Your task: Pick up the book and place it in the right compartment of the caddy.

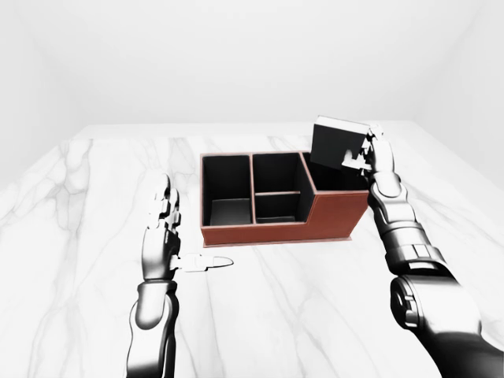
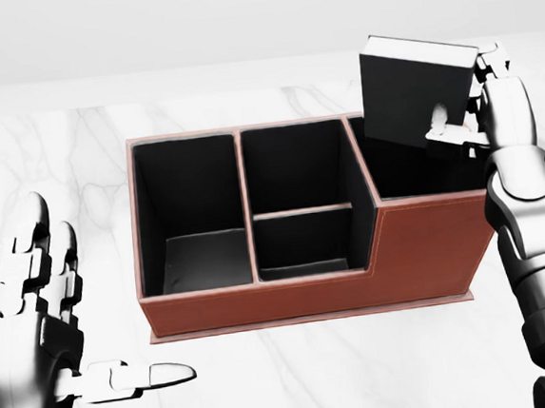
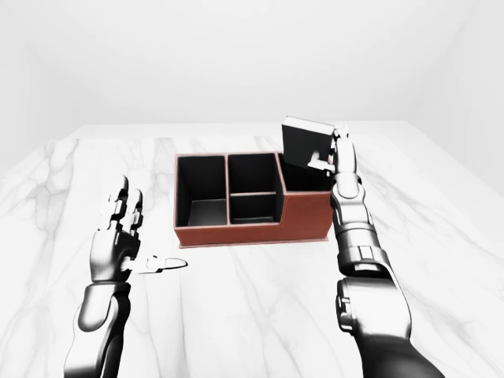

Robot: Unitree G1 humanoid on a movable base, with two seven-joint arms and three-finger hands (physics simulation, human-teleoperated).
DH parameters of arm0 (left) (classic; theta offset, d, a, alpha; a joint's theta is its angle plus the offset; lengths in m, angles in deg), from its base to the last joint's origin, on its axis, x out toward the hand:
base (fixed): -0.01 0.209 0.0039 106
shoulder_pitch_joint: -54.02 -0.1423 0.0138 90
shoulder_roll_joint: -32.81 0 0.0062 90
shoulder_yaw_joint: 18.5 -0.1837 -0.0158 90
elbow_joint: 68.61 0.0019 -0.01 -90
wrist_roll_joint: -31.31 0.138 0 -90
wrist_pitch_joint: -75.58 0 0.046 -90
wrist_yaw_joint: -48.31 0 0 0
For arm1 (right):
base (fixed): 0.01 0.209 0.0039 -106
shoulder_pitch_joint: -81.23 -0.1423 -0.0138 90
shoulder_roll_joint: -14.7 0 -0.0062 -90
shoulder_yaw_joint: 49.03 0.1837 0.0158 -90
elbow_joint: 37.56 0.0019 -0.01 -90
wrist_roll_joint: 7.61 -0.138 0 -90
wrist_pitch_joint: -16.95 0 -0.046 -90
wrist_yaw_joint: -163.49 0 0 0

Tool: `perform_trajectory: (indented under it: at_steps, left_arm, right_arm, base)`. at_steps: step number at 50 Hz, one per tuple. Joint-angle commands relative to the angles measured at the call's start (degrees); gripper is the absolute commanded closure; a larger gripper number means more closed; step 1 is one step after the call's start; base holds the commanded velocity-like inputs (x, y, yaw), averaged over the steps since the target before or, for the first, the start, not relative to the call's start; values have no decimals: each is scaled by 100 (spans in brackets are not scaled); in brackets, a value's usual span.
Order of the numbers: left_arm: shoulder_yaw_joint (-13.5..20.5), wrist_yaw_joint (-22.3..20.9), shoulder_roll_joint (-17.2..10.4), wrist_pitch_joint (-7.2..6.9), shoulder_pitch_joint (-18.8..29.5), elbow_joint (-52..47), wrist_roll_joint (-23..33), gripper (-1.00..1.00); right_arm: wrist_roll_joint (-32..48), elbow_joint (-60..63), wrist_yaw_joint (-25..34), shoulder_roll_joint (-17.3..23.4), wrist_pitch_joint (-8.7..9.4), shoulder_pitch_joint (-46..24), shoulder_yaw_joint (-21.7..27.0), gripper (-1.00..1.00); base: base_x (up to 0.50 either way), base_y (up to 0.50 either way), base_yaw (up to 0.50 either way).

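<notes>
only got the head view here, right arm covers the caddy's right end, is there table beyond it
observer: yes. In the left-eye view the marble table runs on past the right end of the caddy to its own right edge.
operator: how's my right arm set lower down
observer: the left-eye view shows the elbow bent near the bottom right, with the forearm rising to the right hand, whose fingers hold the book tilted.
operator: and the left arm
observer: in the right-eye view its forearm comes up from the bottom edge. The left hand is open, to the caddy's left and apart from it.
</notes>
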Motion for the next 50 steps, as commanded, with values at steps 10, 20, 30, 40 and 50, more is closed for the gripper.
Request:
perform_trajectory:
  at_steps: [10,20,30,40,50]
  left_arm:
    - [-38,-39,11,0,-69,-29,-6,-100]
    - [-48,-38,14,0,-91,-74,-5,-100]
    - [-38,-44,11,0,-83,-43,-13,-100]
    - [-34,-48,9,0,-74,-53,-17,-100]
    - [-33,-50,6,0,-56,12,-8,-100]
  right_arm:
    - [-84,-494,-47,20,0,-176,172,100]
    - [-48,-920,-86,13,0,-196,161,100]
    - [-37,-1113,-103,44,0,-221,164,100]
    - [79,-1361,-109,111,0,-504,135,100]
    - [195,-1556,-120,110,0,-707,108,100]
  base:
    - [0,0,0]
    - [0,0,0]
    - [0,0,0]
    - [0,0,0]
    - [0,0,0]
